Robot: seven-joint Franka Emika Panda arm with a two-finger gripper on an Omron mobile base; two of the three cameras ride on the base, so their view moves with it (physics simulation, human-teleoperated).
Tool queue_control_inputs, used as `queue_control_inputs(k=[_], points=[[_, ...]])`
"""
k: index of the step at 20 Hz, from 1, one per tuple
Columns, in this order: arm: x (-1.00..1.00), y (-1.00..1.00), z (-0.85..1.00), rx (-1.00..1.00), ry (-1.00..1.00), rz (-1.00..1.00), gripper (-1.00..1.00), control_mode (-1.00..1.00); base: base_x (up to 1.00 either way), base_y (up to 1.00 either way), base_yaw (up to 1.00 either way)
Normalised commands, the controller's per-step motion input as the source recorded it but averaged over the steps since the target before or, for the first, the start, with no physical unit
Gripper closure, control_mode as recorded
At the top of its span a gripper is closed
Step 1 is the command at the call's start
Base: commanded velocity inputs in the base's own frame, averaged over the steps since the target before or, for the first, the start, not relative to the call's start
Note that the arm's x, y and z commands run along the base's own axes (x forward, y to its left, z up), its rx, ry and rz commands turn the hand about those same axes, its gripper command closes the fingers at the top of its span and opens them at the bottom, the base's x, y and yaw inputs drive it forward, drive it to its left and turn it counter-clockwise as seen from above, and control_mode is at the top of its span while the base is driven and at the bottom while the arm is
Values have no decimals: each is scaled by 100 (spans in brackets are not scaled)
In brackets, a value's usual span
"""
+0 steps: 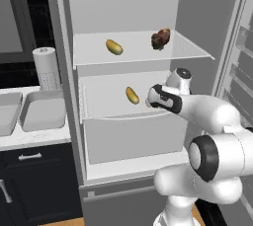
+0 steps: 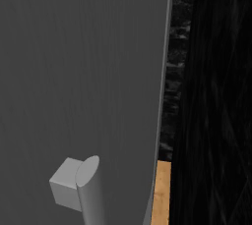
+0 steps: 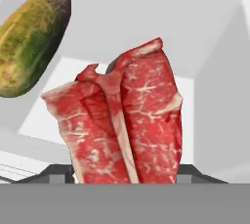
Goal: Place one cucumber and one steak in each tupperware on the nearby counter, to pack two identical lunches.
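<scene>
Landmark: the open grey fridge (image 1: 148, 136), with its white shelves; every place below is given from it.
Step in hand: judged as getting the flat red-pink marbled steak (image 3: 124, 125) off the fridge's middle shelf and out toward the tabletop.
Claw: the claw (image 3: 126, 176) is clenched on the red steak, which stands up between the two dark tips in the hand view.
Neighbour: a stubby yellow-green cucumber (image 1: 132, 95) lies just beside the steak on the same fridge shelf; draw straight back so it is not knocked.
Upper fridge shelf: a second yellow-green cucumber (image 1: 114, 47) and a lumpy dark brown steak (image 1: 160, 38), well apart.
Targets: two shallow light-grey tupperware trays (image 1: 43, 110) sit on the white marble tabletop (image 1: 34, 136) left of the fridge.
Care: the slab looks floppy; lift gently, clear the shelf lip, then swing left.
Also: a white paper-towel roll (image 1: 46, 67) stands behind the trays.
</scene>
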Motion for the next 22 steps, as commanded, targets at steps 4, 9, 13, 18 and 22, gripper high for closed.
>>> queue_control_inputs(k=[4,9,13,18,22], points=[[-100,0,89,0,-25,1,100,-100,0,0,0],[-100,0,100,0,-18,-1,100,-100,0,0,0],[-100,0,100,0,-4,0,100,-100,0,0,0],[-100,1,100,-2,11,1,100,-100,0,0,0],[-100,42,86,-14,35,17,100,-100,0,0,0]])
